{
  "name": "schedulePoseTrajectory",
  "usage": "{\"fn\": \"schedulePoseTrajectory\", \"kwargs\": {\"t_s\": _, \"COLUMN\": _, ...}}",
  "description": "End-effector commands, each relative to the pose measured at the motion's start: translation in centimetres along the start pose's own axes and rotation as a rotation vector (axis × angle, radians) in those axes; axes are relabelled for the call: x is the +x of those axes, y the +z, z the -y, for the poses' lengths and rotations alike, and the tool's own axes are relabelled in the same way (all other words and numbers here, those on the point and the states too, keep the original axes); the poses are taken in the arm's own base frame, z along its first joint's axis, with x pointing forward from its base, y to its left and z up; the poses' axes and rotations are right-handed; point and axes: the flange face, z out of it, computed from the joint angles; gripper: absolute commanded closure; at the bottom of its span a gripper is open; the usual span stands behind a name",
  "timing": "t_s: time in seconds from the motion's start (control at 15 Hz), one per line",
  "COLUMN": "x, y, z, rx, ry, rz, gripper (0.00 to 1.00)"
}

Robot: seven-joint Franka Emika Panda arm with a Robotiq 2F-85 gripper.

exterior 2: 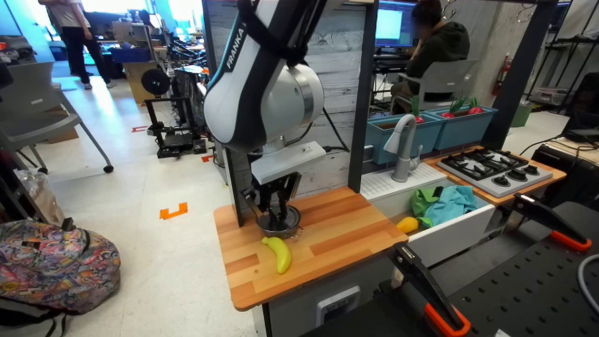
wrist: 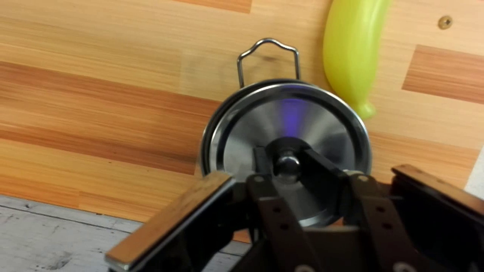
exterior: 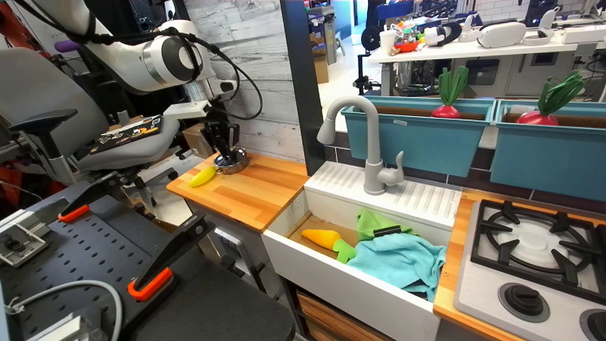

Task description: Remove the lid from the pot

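The lid (wrist: 261, 117) is a round grey metal disc with a small round knob. It lies on the pot (wrist: 205, 158) or barely above its rim; which one is hard to tell. The pot is squat and silver with a wire handle, and it shows in both exterior views (exterior: 232, 168) (exterior 2: 281, 232) on the wooden counter. My gripper (wrist: 285, 160) points down with its fingers close on both sides of the knob. It is still closing on the knob, though dark shadow hides part of the gap. The gripper also shows over the lid in both exterior views (exterior: 229, 152) (exterior 2: 277, 219).
A yellow banana (exterior 2: 281, 255) lies beside the pot on the counter (exterior 2: 337, 224). A whitewashed wood wall (exterior: 251, 71) stands close behind. The sink (exterior: 350, 303) holds cloths (exterior: 397, 258) and a toy carrot (exterior: 322, 238). A faucet (exterior: 371, 142) and stove (exterior: 535, 241) stand farther along.
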Motion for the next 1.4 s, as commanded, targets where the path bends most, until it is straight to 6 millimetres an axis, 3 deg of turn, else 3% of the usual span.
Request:
{"fn": "schedulePoseTrajectory", "kwargs": {"t_s": 0.0, "x": 0.7, "y": -1.1, "z": 0.3, "rx": -0.004, "ry": -0.021, "rz": -0.031, "gripper": 0.99}}
{"fn": "schedulePoseTrajectory", "kwargs": {"t_s": 0.07, "x": 0.3, "y": -1.6, "z": 0.4, "rx": 0.002, "ry": -0.026, "rz": -0.036, "gripper": 0.94}}
{"fn": "schedulePoseTrajectory", "kwargs": {"t_s": 0.33, "x": -1.1, "y": -3.2, "z": 0.3, "rx": 0.026, "ry": -0.031, "rz": -0.041, "gripper": 0.94}}
{"fn": "schedulePoseTrajectory", "kwargs": {"t_s": 0.6, "x": -1.9, "y": -6.6, "z": -0.3, "rx": 0.055, "ry": -0.028, "rz": -0.096, "gripper": 0.94}}
{"fn": "schedulePoseTrajectory", "kwargs": {"t_s": 0.87, "x": -3.1, "y": -9.4, "z": -2.9, "rx": 0.085, "ry": 0.015, "rz": -0.153, "gripper": 0.94}}
{"fn": "schedulePoseTrajectory", "kwargs": {"t_s": 1.13, "x": -4.1, "y": -8.7, "z": -7.1, "rx": 0.087, "ry": 0.08, "rz": -0.184, "gripper": 0.94}}
{"fn": "schedulePoseTrajectory", "kwargs": {"t_s": 1.33, "x": -4.8, "y": -6.2, "z": -9.9, "rx": 0.076, "ry": 0.112, "rz": -0.17, "gripper": 0.94}}
